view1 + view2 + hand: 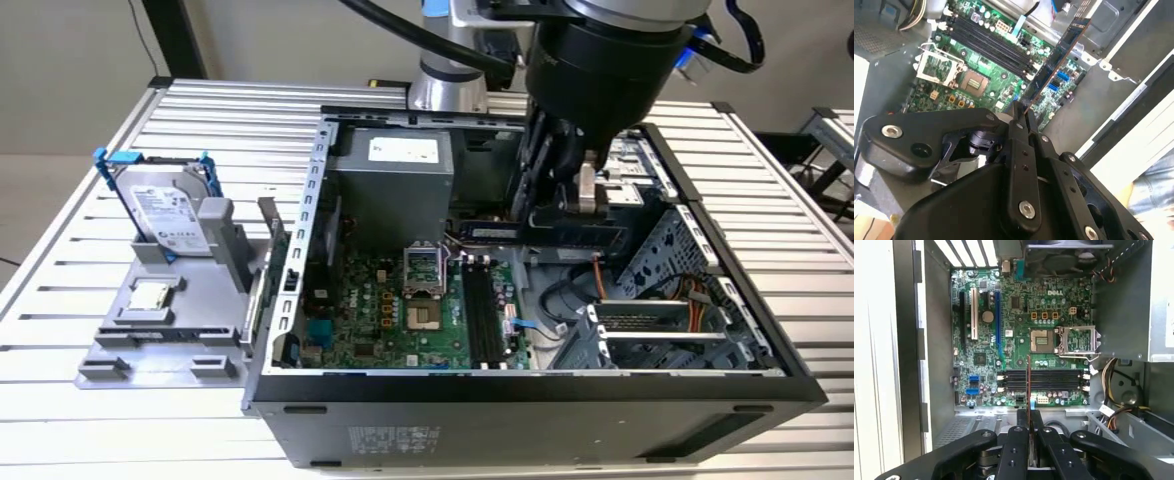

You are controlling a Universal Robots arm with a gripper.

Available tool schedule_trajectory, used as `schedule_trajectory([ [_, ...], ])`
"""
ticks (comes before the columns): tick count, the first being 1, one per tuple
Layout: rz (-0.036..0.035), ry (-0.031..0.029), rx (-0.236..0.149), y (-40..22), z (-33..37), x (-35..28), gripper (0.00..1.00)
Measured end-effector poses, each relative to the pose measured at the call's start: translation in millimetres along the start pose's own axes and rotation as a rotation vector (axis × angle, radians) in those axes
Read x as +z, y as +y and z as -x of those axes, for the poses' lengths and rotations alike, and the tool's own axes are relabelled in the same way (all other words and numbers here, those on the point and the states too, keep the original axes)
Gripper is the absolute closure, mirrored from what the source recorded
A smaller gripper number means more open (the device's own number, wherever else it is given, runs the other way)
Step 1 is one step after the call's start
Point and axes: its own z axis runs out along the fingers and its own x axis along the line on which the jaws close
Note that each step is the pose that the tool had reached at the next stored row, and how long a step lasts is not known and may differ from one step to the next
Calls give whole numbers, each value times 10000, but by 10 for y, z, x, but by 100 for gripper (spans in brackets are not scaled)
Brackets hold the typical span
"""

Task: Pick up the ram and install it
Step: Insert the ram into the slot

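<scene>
Tool [1029, 421] clamped on ram [1028, 382], above motherboard [1019, 315]

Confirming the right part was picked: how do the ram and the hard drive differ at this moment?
The ram is clamped in the gripper above the motherboard, inside the case. The hard drive sits ungripped on the grey stand outside it, at the exterior view's left. The ram is a thin, narrow stick, while the hard drive is a broad silver block in a blue bracket. Shared: neither is installed yet.
</scene>
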Motion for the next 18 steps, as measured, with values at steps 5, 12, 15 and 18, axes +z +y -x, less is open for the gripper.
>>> schedule_trajectory([
  [5, 0, -3, 169, -42, 2, -1, 100],
  [12, 0, -2, 169, -40, 59, -1, 100],
  [15, -1, -2, 169, -34, 174, -1, 100],
  [18, 0, -3, 169, -28, 306, 0, 100],
])
